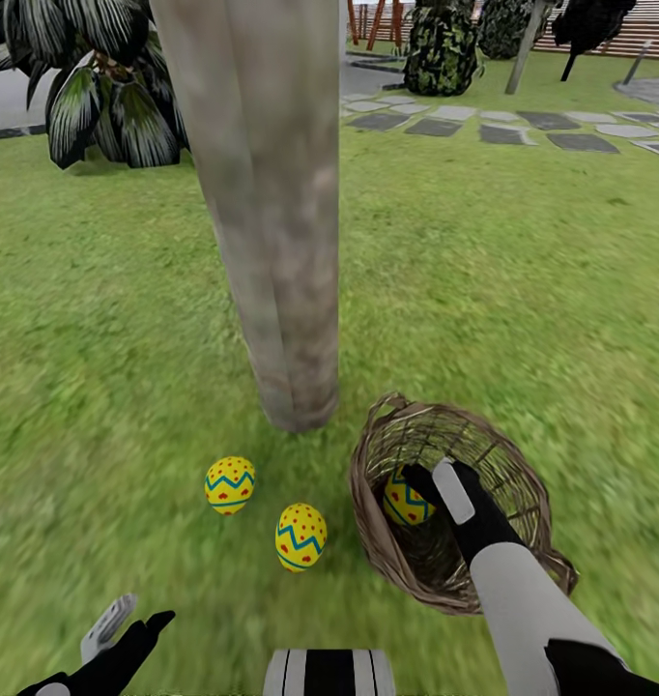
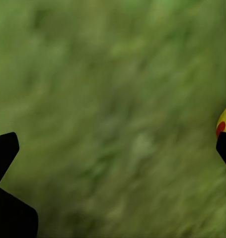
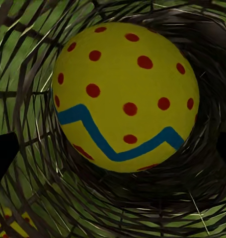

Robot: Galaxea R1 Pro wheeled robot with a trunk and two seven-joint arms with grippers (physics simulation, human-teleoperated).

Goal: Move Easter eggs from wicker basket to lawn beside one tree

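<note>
At the near left, the left gripper (image 1: 127,623) is held low over the lawn (image 1: 98,406) with its fingers spread and nothing between them. Two Easter eggs (image 1: 230,484) (image 1: 300,536) are seen lying on the grass just near of the tree (image 1: 272,222) trunk. To the right, the wicker basket (image 1: 523,503) is tipped, and the third egg (image 3: 125,96) is seen inside it. The right gripper (image 1: 431,478) is reached into the basket, fingers parted beside that egg.

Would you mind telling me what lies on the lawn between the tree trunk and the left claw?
In the head view, two Easter eggs lie on the grass between the tree trunk and the left claw; the rest is bare lawn.
</note>
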